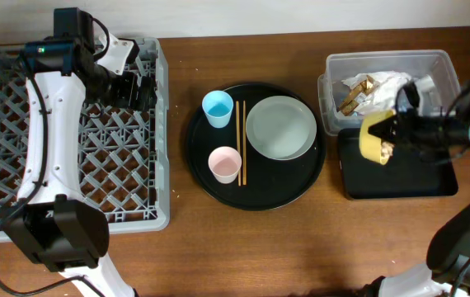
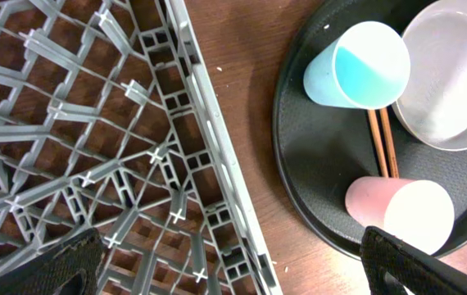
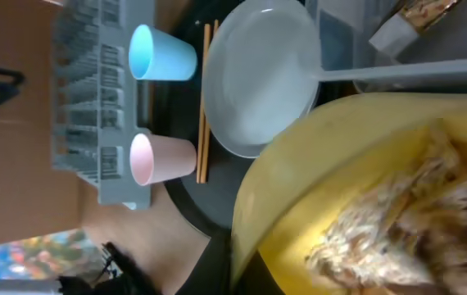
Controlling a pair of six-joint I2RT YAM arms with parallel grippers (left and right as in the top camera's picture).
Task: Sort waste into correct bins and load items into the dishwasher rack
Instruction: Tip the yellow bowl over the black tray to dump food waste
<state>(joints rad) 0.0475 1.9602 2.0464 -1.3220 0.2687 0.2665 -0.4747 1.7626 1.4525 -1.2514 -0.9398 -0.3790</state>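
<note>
Your right gripper (image 1: 398,124) grips the yellow bowl (image 1: 374,137) over the black bin (image 1: 400,181). Your left gripper (image 2: 233,274) hangs spread wide, empty, above the rack (image 2: 217,147) edge.

yellow bowl (image 1: 373,137) tilted above black tray (image 1: 400,180), scraps (image 3: 397,233) inside

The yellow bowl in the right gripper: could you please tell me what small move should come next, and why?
Probably tip the yellow bowl a little further over the shallow black tray: the right gripper holds it tilted above that tray, and the right wrist view shows brown scraps with whitish grains clinging inside it.
</note>
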